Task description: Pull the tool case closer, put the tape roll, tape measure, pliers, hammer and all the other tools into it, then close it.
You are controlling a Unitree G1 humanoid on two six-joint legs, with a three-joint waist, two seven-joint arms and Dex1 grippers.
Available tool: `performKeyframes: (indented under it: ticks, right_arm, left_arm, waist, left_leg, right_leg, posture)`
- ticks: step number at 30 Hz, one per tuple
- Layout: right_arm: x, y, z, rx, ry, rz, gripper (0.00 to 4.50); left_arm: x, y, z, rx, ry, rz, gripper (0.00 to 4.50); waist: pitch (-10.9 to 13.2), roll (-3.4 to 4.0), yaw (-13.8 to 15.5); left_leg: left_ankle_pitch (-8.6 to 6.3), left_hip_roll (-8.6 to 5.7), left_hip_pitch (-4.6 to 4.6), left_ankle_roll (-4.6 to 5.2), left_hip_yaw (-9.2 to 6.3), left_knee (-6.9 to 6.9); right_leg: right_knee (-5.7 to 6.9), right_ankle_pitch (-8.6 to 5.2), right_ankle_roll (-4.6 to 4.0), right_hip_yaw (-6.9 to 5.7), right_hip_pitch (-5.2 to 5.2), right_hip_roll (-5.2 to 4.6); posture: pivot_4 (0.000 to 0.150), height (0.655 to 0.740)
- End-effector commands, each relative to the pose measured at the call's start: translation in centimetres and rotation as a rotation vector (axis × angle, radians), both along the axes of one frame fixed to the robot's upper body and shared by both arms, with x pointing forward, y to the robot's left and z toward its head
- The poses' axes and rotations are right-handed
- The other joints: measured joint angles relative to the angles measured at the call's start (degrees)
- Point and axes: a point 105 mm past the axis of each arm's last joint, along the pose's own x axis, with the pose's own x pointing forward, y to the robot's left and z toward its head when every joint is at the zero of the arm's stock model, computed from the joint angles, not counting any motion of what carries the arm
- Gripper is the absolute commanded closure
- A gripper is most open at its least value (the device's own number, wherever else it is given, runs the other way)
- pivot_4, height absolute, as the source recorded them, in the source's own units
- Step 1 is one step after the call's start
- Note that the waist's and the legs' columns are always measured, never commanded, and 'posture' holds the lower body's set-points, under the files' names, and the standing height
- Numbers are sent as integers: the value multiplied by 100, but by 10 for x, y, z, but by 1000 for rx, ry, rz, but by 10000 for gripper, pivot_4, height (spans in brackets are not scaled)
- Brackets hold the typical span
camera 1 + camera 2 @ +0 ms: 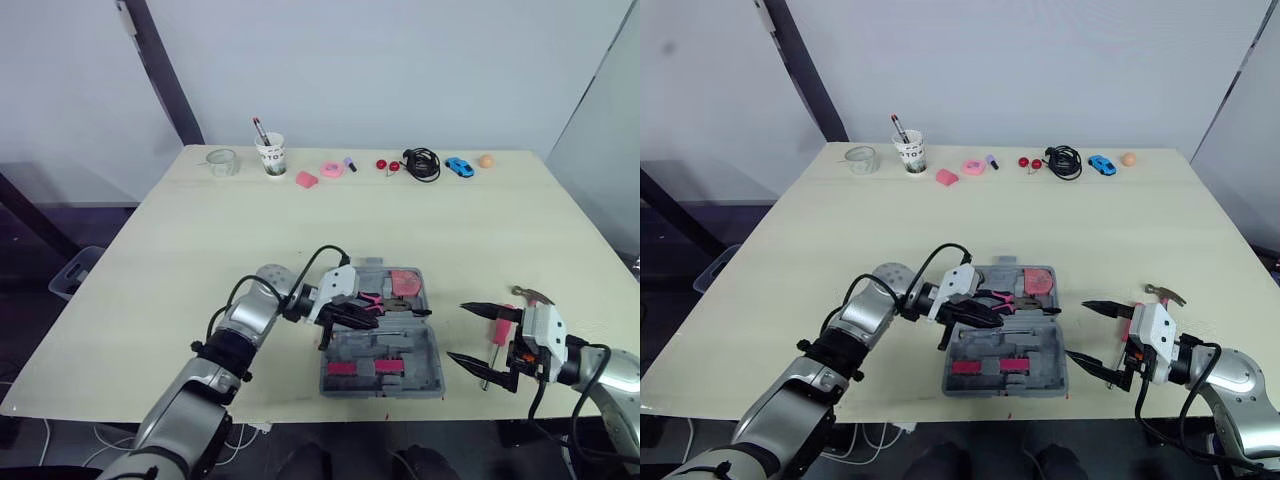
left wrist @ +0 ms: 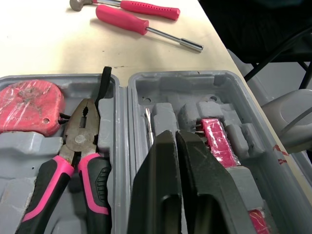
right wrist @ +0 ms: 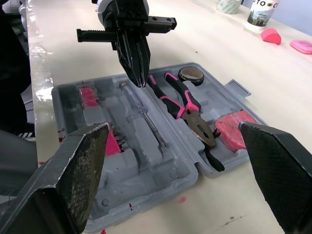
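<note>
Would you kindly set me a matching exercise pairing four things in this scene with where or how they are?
Things:
1 pliers
2 screwdriver
3 paper cup
4 left gripper

Places or states:
A at the far edge of the table
B jaws shut, over the case
C lying in the open case
D on the table, outside the case

Pairs: 1-C, 2-D, 3-A, 4-B

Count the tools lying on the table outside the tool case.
2: the hammer and a pink-handled screwdriver, side by side right of the tool case by the right claw. More may hide behind it.
</note>
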Motion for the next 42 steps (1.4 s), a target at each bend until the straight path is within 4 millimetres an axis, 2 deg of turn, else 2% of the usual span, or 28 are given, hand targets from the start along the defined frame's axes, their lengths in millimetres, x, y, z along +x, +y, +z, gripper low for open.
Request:
performKeyframes:
  ticks: [1,12,19,24,31,34,40,41,42]
  right_arm:
    - [-1,-6,6,-2,-42,-3,0]
    - [-2,-8,3,-9,-43,-5,0]
    - [-3,-6,2,-5,-41,-3,0]
    - [-1,-6,6,51,-38,-40,0]
    - [1,-17,7,108,-47,-149,0]
    - [2,-23,7,126,-48,-196,0]
    - [1,-48,5,141,-51,-342,0]
    - [1,-53,5,149,-49,-373,0]
    - [0,-59,4,147,-47,-402,0]
  left_arm:
    - [5,4,-8,22,-23,7,44805]
    - [9,14,-62,166,28,98,44805]
    - [7,18,-68,167,43,113,44805]
    - [14,11,-24,-78,52,159,44805]
    - [12,33,22,-278,29,258,44805]
    - [9,45,32,-320,25,319,44805]
    - [-3,89,41,-390,54,509,44805]
    - [-5,97,38,-383,43,547,39663]
    - [-9,103,35,-380,41,575,37134]
  waist:
    - [0,0,0]
    - [-8,5,8]
    - [-39,12,-2]
    - [-38,13,-13]
    - [-34,13,-9]
    - [-34,13,-7]
    - [-32,15,-18]
    - [-32,15,-15]
    - [-33,16,-14]
  left_leg:
    - [0,0,1,0,0,0]
    - [0,-1,6,0,-2,2]
    - [0,-3,25,0,-12,16]
    - [0,-3,21,0,-14,16]
    - [0,1,7,0,-18,16]
    - [0,1,9,0,-17,15]
    - [0,5,11,0,-17,14]
    - [0,5,12,0,-18,14]
    - [0,5,12,0,-17,14]
  right_leg:
    - [0,0,0,0,0,0]
    - [0,1,1,1,8,0]
    - [0,-3,-5,5,34,5]
    - [2,0,-1,6,32,6]
    - [2,0,0,5,22,8]
    - [1,0,-1,5,22,8]
    - [2,-1,-2,5,22,8]
    - [2,-1,-2,4,22,8]
    - [2,-3,-5,5,22,8]
  posture:
    - [1500,7400]
    - [1500,7400]
    - [1500,7400]
    - [1500,7400]
    - [1500,7400]
    - [1500,7400]
    - [1500,7400]
    - [1500,7400]
    - [1500,7400]
